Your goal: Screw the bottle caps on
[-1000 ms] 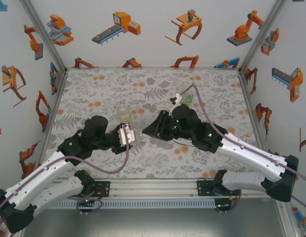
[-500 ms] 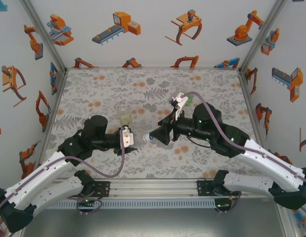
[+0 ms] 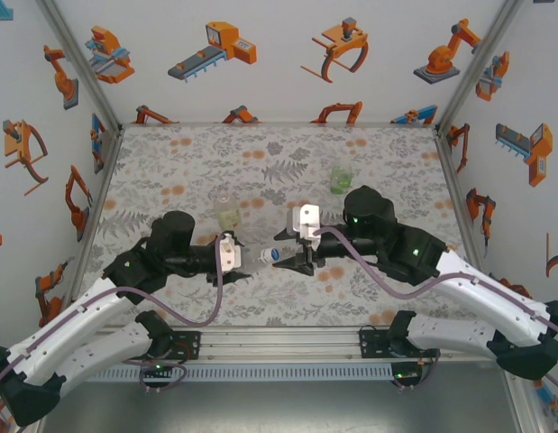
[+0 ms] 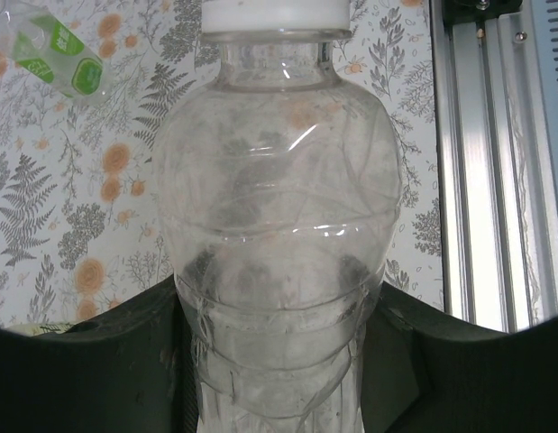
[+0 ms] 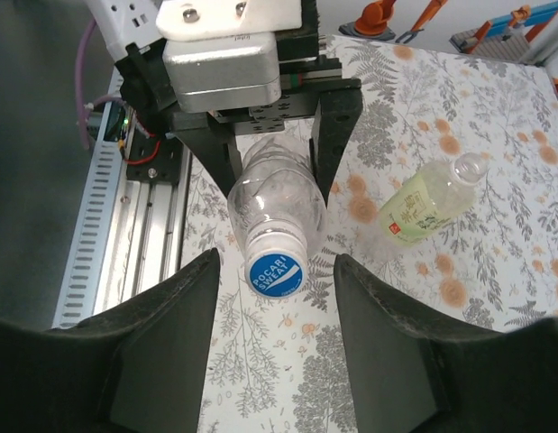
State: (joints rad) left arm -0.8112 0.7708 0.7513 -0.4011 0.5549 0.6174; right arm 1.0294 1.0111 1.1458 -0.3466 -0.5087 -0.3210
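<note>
At mid-table, the left gripper point(image 3: 239, 258) is clamped on the small colourless transparent plastic bottle point(image 3: 257, 257), holding it horizontally above the grey floral-print table surface point(image 3: 170, 153). The neck points toward the right arm. In the left wrist view, the dark fingers point(image 4: 98, 361) press both sides of the bottle's lower body.

A round white screw cap point(image 3: 273, 256) sits on the neck of this bottle. Its top face carries a blue "POCARI SWEAT" disc point(image 5: 277, 273). Whether the cap is fully threaded cannot be determined.

The right gripper point(image 3: 295, 262) faces the cap with its jaws released and spread. In the right wrist view, its two dark fingers point(image 5: 161, 352) stand on either side of the cap without touching it.

The small yellowish-tinted transparent bottle point(image 3: 227, 215) is on the table just beyond the left gripper. The right wrist view shows it standing upright.

The small green-tinted transparent bottle point(image 3: 340, 179) is farther back, behind the right arm and well apart from both grippers.

An aluminium rail point(image 4: 495, 180) runs along the near table edge.
</note>
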